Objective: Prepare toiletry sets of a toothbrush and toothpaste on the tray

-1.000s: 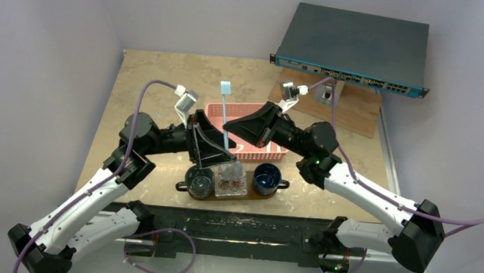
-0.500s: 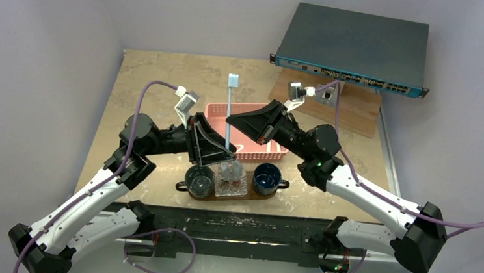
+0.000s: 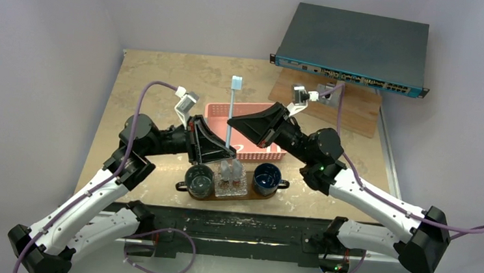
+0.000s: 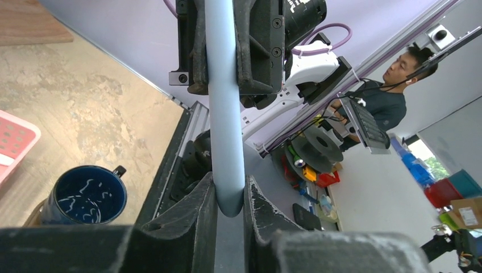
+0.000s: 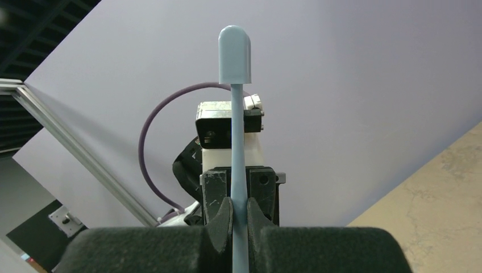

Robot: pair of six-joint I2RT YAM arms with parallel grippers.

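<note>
The counter (image 3: 152,84) carries everything that a slip of mine could hit. At its middle sits the pink basket (image 3: 254,152). Just in front of that is the tray (image 3: 231,199), with a dark mug (image 3: 199,180) on its left, a blue mug (image 3: 267,177) on its right and a clear glass holder (image 3: 231,181) between them.

The toothbrush (image 3: 231,109) stands upright above the near edge of the basket, bristle head on top, and both of my arms hold it at once. My right jaws are shut on the handle partway up. My left jaws are shut on its bottom end.

That double hold is the main risk. If either arm moves while the other stays clamped, I judge the slim handle could bend or be twisted out of one grip.

The left wrist view shows a second weakness: the rounded end of the handle sits only just inside the tips of my left jaws. If my right jaws let go, a hold that shallow may let the brush pivot or drop. It could then fall into the basket or strike the glass holder and mugs below.

I cannot make out the toothpaste in any view.
</note>
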